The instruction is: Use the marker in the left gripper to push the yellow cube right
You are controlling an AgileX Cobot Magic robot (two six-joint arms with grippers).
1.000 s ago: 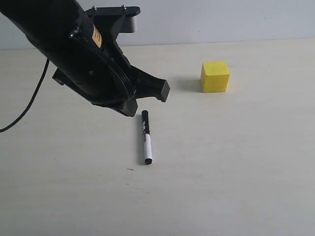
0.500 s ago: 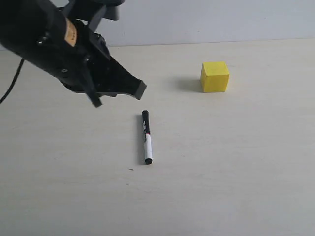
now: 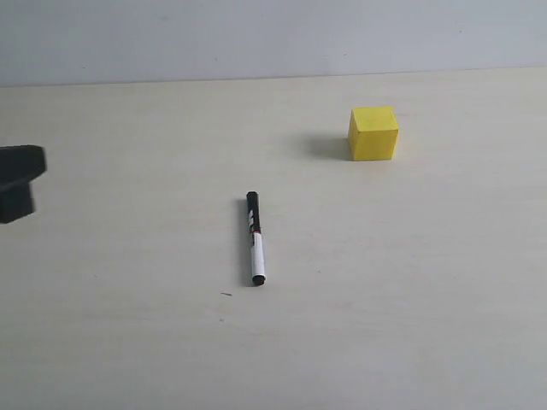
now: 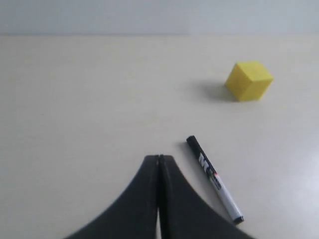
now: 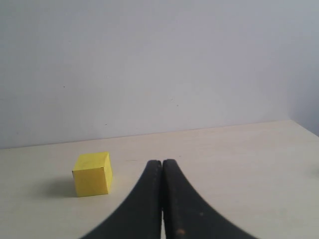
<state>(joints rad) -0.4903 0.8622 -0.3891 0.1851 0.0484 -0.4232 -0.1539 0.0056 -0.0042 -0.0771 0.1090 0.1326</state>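
One marker (image 3: 255,239) loose on table (image 3: 385,325); left gripper (image 4: 159,157), probably the left-edge black shape, closed, empty.

The left claw (image 4: 159,157) is showing at the bottom centre of the frame, its two black fingers pressing together with nothing between them. The marker (image 4: 214,178) is lying flat on the pale worktop (image 4: 75,99) at lower right, near the claw but apart from it. The yellow cube (image 4: 248,80) is sitting well apart at upper right.
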